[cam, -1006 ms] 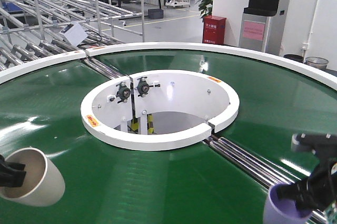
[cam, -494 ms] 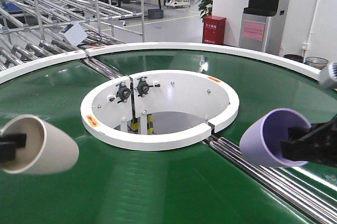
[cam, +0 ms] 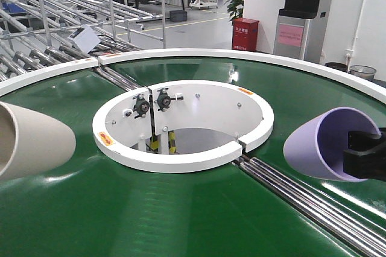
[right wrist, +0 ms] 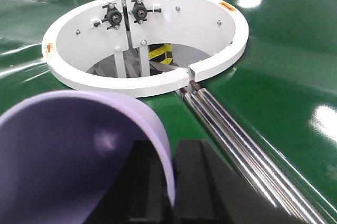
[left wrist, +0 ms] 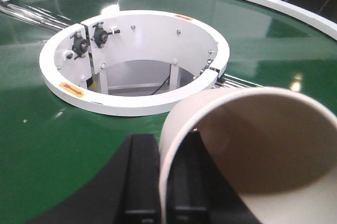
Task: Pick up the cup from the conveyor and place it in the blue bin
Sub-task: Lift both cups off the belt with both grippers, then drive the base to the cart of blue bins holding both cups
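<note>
The conveyor [cam: 199, 215] is a glossy dark-green ring belt with white rims. A cream cup [cam: 30, 139] hangs on its side above the belt at the left edge. In the left wrist view my left gripper [left wrist: 164, 153] is shut on the cream cup's [left wrist: 253, 145] wall, one finger inside and one outside. At the right a purple cup [cam: 319, 142] is held the same way, mouth toward the camera. My right gripper [right wrist: 171, 179] pinches the purple cup's [right wrist: 79, 150] rim; its black body [cam: 365, 154] shows inside the cup. The blue bin is out of view.
A round white-walled opening [cam: 181, 160] sits in the belt's middle, with steel roller strips [cam: 301, 199] running from it to the front right and back left. Metal roller racks [cam: 60, 15] stand behind at the left, and a red cabinet [cam: 245, 34] at the back.
Both cups have risen from low over the belt and come nearer the camera. The cream cup has slid toward the left edge, the purple one toward the right.
</note>
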### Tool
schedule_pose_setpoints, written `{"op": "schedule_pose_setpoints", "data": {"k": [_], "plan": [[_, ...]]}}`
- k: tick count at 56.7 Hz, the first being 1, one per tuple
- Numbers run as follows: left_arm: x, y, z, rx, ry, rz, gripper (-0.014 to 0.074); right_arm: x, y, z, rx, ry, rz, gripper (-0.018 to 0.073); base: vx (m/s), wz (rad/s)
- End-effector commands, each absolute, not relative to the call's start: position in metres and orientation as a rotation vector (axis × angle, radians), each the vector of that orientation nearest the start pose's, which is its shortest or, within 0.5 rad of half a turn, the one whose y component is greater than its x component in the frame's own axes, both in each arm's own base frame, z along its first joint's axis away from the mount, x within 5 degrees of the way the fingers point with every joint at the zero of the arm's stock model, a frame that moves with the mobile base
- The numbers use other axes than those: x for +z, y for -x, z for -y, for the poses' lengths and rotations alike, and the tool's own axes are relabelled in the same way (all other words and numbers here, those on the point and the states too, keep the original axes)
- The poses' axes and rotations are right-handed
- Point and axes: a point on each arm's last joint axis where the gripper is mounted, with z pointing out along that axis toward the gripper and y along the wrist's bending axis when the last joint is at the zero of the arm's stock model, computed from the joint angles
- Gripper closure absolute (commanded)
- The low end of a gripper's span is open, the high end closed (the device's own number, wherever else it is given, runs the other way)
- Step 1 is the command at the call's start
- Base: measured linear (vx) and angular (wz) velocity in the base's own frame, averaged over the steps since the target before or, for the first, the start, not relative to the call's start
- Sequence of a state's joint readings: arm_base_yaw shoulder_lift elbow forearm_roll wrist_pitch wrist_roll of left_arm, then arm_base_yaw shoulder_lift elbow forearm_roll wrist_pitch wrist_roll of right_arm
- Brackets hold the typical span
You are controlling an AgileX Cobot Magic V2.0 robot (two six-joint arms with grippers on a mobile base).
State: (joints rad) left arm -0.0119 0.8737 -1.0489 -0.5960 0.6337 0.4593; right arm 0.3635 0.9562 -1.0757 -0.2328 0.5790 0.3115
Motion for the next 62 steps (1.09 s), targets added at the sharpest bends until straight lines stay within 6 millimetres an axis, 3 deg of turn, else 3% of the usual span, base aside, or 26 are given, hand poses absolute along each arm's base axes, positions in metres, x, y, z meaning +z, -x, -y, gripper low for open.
{"op": "schedule_pose_setpoints", "data": {"k": [1, 62], "plan": [[0.4428, -0.1622, 0.0312, -0.369, -0.163, -1.745, 0.0603, 0.4373, -0.1820, -0.0577, 0.212, 0.166, -1.794, 0.0568, 0.00, 0.00], [0.4428, -0.1622, 0.0312, -0.369, -0.163, -1.745, 0.0603, 0.4370, -0.1823, -0.0578, 0.211, 0.167, -1.796, 0.0568, 0.00, 0.00]]}}
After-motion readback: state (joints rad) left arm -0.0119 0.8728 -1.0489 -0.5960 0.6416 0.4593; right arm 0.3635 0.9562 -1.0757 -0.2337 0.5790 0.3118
